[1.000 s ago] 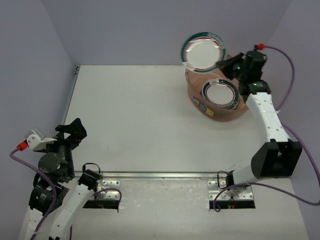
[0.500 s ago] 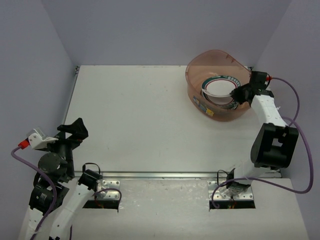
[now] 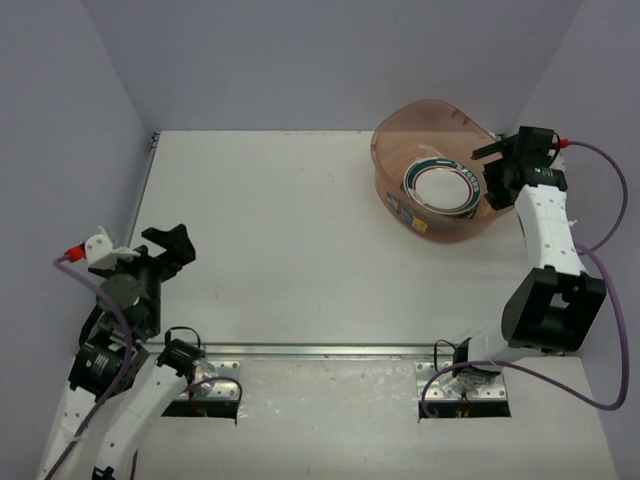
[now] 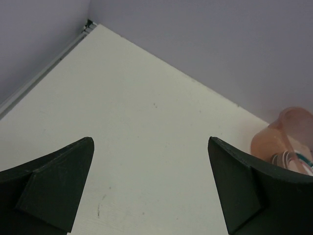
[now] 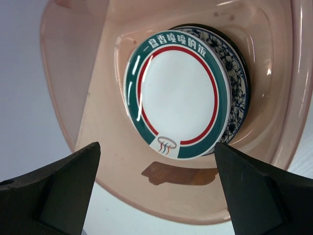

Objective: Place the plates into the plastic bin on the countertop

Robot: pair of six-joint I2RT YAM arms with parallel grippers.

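- The pinkish, see-through plastic bin stands on the white countertop in the upper right of the overhead view, close to the lavender back wall.
- A stack of plates lies flat inside it, on the bin's floor. How many are in the stack cannot be counted.
- The top plate fills the middle of the right wrist view, face up. It is white in the centre, with a thin red ring and a teal band of white lettering.
- Under it a blue floral plate sticks out a little on the right side of that view, and a darker rim shows beyond it towards the top.
- The right gripper is at the bin's right rim in the overhead view, pointing in towards the stack. Its jaws are spread wide with nothing between them, and they are clear of the plates.
- The left gripper is at the left middle of the overhead view, well apart from the bin and raised over bare countertop. Its jaws are also spread wide and empty.
- In the left wrist view the bin shows at the right edge of the frame, with plate rims visible through its wall.
- A small sticker is on the bin's near wall.
- A metal rail runs across the lower part of the overhead view.
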